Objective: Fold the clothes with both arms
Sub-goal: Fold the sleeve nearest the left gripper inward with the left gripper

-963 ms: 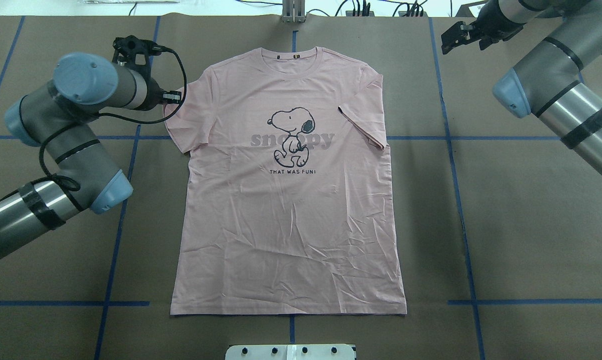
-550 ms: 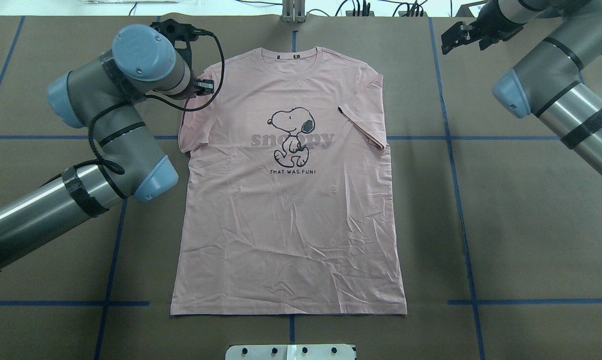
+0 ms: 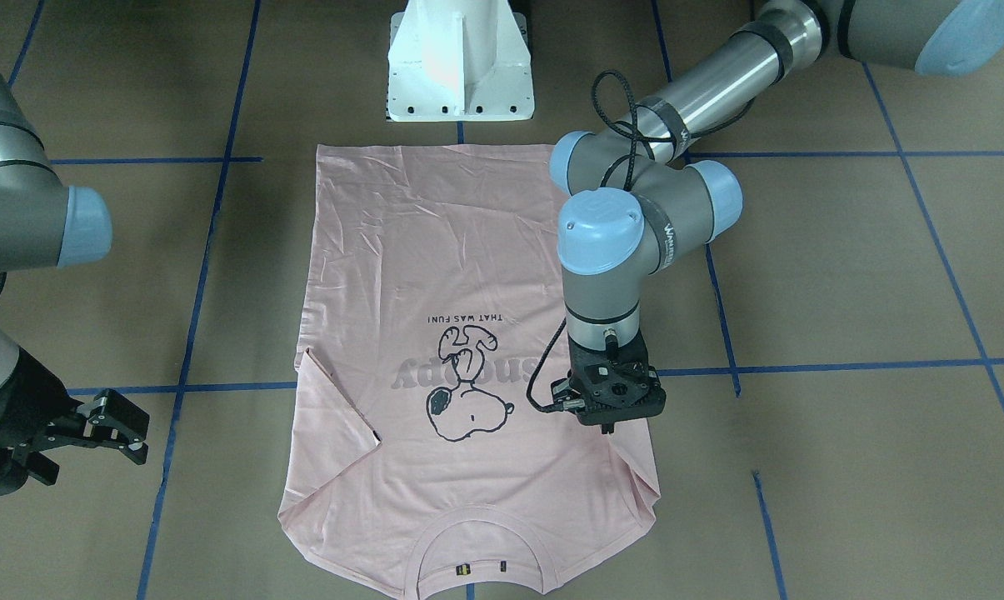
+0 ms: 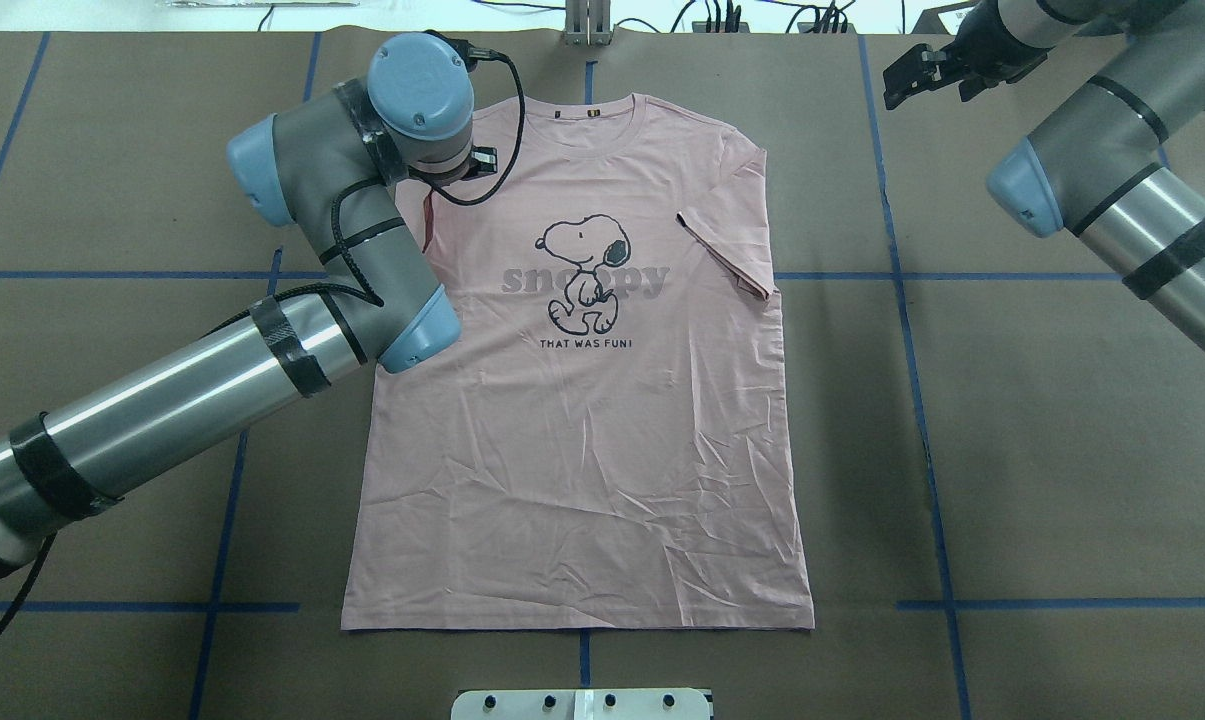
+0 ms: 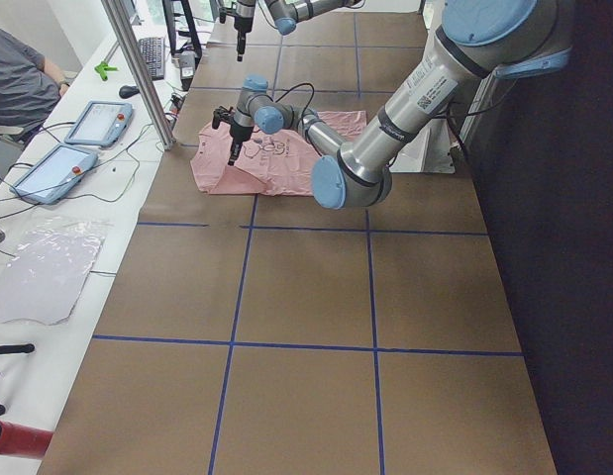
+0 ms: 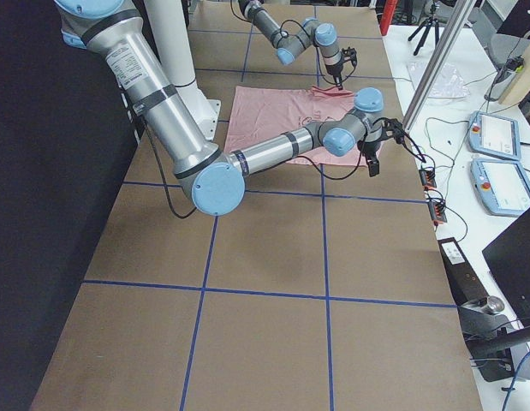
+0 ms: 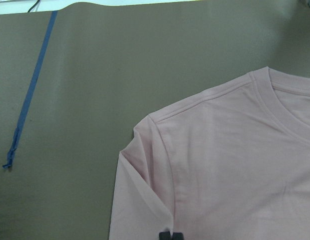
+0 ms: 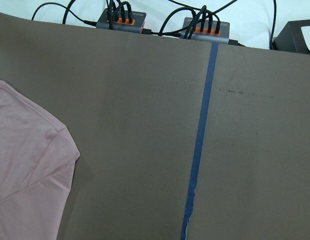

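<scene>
Swinging inward from the table's left side, the left arm now has its wrist over the shirt's left shoulder, and the left sleeve that lay spread on the table a second ago has been drawn in with it, so the shirt's left edge now sits further in. Nearest the robot, the hem of the T-shirt (image 4: 582, 450) lies flat just beyond the white pedestal (image 4: 582, 703), and the shirt's long axis runs straight away from the robot, hem near and collar (image 4: 592, 110) far, print side up on the brown table (image 4: 1012, 450). Further out, the right sleeve (image 4: 727, 255) already lies folded in over the chest beside the dog print (image 4: 582, 275). Level with it on the other side, the left gripper (image 3: 608, 427) points down with its fingertips (image 7: 165, 234) pinched tight together on pink cloth of the left sleeve (image 7: 139, 200). The print lies to the gripper's right, across the long axis, so laying the sleeve down probably calls for a short carry that way, then a release. Farthest, the right gripper (image 3: 133, 433) hangs with its jaws spread and empty, off the cloth, well apart from the collar end and out past the right shoulder; the left arm is plainly the nearer one.
</scene>
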You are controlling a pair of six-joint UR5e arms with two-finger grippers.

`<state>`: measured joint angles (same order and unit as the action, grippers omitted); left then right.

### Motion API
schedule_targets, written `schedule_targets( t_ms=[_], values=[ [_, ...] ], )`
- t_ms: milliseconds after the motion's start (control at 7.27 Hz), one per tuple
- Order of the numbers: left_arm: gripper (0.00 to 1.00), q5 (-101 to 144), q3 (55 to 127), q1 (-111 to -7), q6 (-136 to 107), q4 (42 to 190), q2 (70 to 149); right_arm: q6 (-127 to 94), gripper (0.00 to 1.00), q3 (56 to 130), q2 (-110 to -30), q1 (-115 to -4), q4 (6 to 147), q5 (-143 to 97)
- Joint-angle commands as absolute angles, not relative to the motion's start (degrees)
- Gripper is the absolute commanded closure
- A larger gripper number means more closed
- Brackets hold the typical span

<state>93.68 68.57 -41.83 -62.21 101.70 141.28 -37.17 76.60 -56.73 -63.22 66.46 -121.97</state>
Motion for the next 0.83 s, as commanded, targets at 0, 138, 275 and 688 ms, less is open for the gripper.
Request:
schedule_targets(
  t_ms=[0,138,275,688],
  values=[
    [0.49,93.60,68.73,-40.78,-62.50,103.86,139.94,-37.18,0.00,76.90,-56.78,-63.28,66.53,-121.91],
    [0.00,93.60,71.08,-40.26,-62.32,109.80,136.88,-37.18,0.00,77.51,-57.21,-63.28,66.53,-121.99],
    [0.00,94.04,78.15,-38.60,-62.05,110.73,134.06,-37.61,0.00,79.00,-57.83,-63.28,66.62,-121.99],
    [0.00,99.57,95.56,-37.71,-62.05,106.80,128.52,-55.47,0.00,90.81,-61.68,-56.82,67.32,-117.90]
  ],
)
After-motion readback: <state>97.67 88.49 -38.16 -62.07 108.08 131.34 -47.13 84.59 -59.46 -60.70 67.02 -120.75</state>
